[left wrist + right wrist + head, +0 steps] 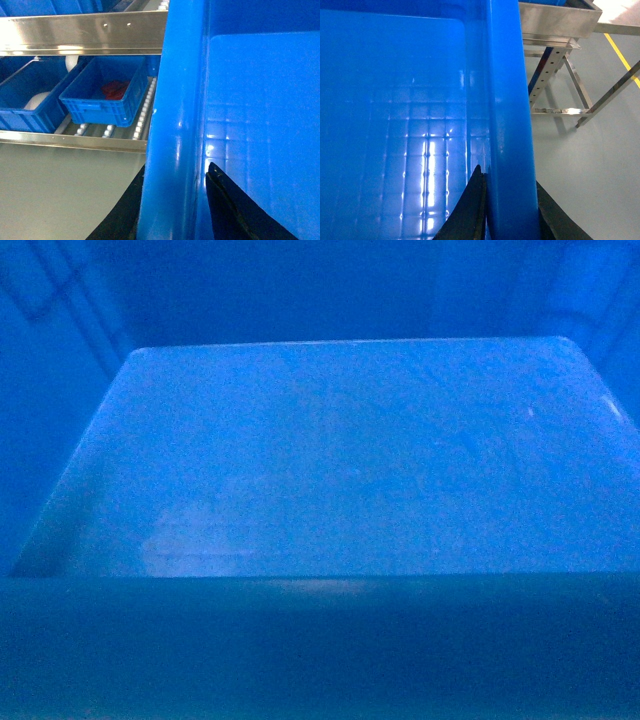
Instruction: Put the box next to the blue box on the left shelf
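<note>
Transport is the step in hand: my head view shows only the box (340,460) interior. My left gripper (172,210) clamps its left rim, far rollers of the left shelf (142,117) beside a smaller crate (102,97). My right gripper (510,210) pinches the right rim. Next I judge: carry it onto those rollers.

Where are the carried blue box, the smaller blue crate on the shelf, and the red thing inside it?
carried blue box (175,150), left wrist view, on its rim.
smaller blue crate (102,111), left wrist view, near wall.
red thing (116,90), left wrist view, its middle.
</note>
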